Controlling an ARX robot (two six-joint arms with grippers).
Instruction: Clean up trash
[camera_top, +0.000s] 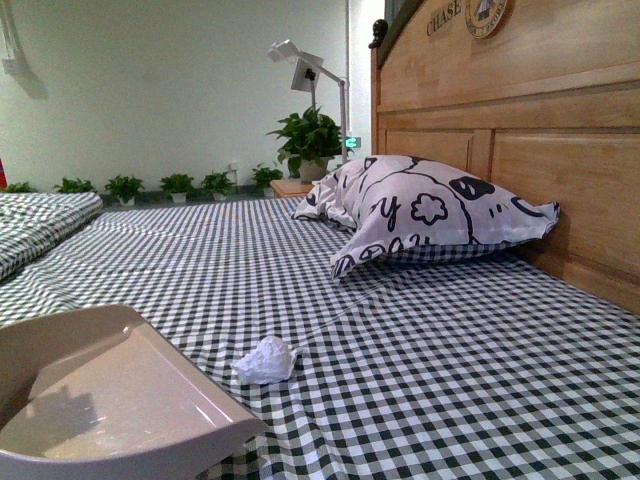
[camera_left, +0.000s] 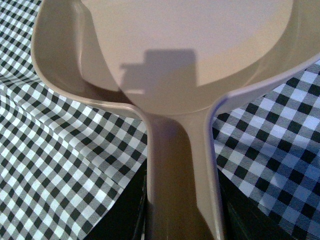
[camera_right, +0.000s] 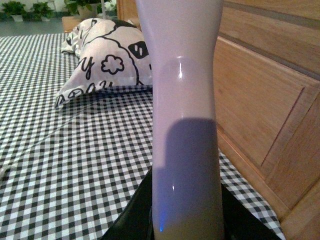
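The trash (camera_top: 266, 360), a small crumpled white paper wad, lies on the black-and-white checked bedsheet (camera_top: 420, 380), just right of the beige dustpan (camera_top: 110, 400) at the lower left of the front view. My left gripper (camera_left: 180, 220) is shut on the dustpan (camera_left: 190, 60) by its handle, and the pan's scoop fills the left wrist view above the sheet. My right gripper (camera_right: 187, 225) is shut on the pale brush handle (camera_right: 182, 100), which stands upright through the middle of the right wrist view. The brush's bristles are out of view, and neither arm shows in the front view.
A black-and-white patterned pillow (camera_top: 420, 210) leans against the wooden headboard (camera_top: 530, 130) on the right. Folded checked bedding (camera_top: 40, 225) lies at the far left. Potted plants (camera_top: 310, 140) and a white lamp (camera_top: 300, 65) stand beyond the bed's far edge.
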